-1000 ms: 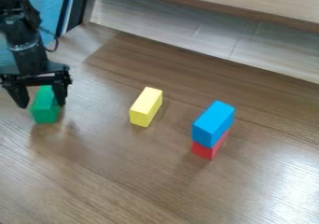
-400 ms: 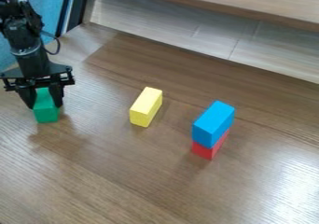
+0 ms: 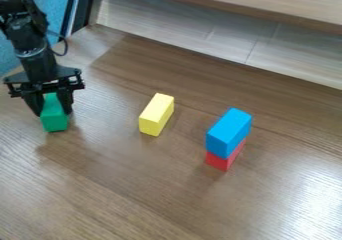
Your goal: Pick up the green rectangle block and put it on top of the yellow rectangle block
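In the camera view, I have the gripper (image 3: 53, 112) at the left side, with a finger against each side of the green block (image 3: 55, 118). A second ago those fingers stand wider around it; now they are drawn in, and I read the jaws as closed on the block. Since the last frame, block and gripper have both shifted slightly to the right, together, which tells me the grip is probably taking the load. Whether the block's underside is clear of the table (image 3: 153, 186) I can't tell from here; if it is up at all, it is only barely.

The yellow block (image 3: 155, 115) sits untouched to the right of my gripper, well apart from it, with its top face bare. Farther right, the blue block (image 3: 229, 133) rests on the red block (image 3: 224, 161), and neither has moved.

So for me the grasp looks about done and the stacking is all ahead. I judge that I should raise the green block well above the yellow one's top before carrying it across, or I could knock my target over. The two blocks point different ways, so I'd want some wrist turn to line them up before lowering and letting go.
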